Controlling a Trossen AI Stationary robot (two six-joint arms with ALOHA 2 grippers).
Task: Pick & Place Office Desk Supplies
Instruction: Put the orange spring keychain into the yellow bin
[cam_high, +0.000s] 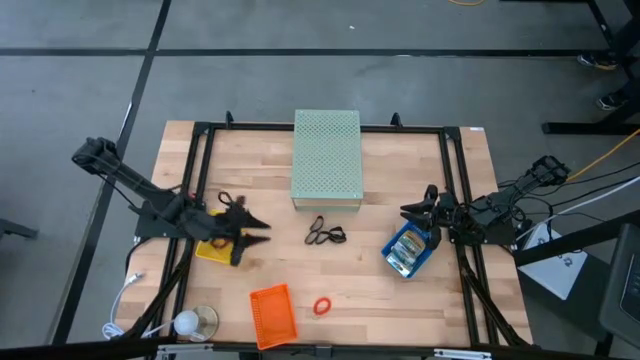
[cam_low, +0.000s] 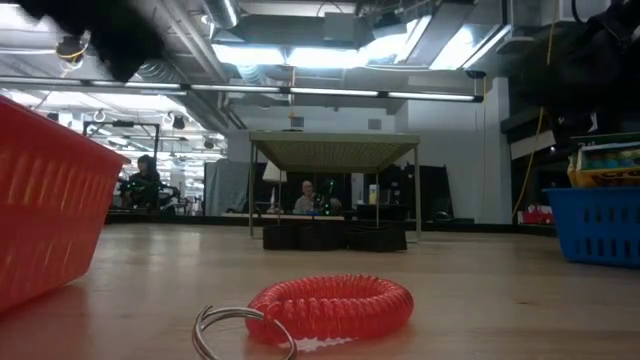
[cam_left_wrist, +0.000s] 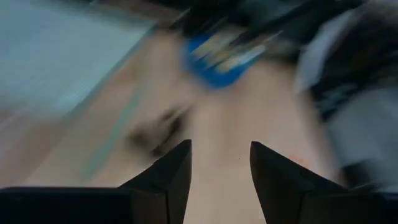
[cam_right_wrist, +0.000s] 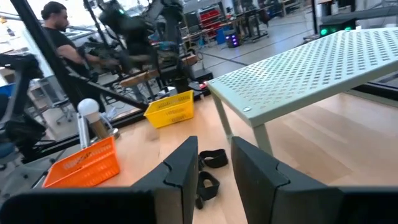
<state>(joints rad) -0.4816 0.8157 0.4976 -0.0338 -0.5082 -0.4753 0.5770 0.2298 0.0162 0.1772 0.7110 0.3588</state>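
A pile of thin black loops (cam_high: 325, 235) lies mid-table, also in the right wrist view (cam_right_wrist: 208, 169). A red coiled ring (cam_high: 321, 306) with a metal key ring rests flat near the table's near edge, close up in the low view (cam_low: 330, 305). Printed packets (cam_high: 407, 246) lie in the blue tray (cam_high: 392, 258). My left gripper (cam_high: 256, 231) hovers open just right of the yellow tray (cam_high: 212, 250), its fingers (cam_left_wrist: 177, 171) apart and pointing toward the loops. My right gripper (cam_high: 416, 203) is only slightly open above the blue tray's far end, aimed at the loops (cam_right_wrist: 211, 163).
The pale green perforated box (cam_high: 326, 158) stands on legs at the far middle of the table. The orange tray (cam_high: 272, 315) sits at the near edge, left of the red ring. A white bulb-shaped object (cam_high: 187, 322) is at the near left corner. People are in the room behind.
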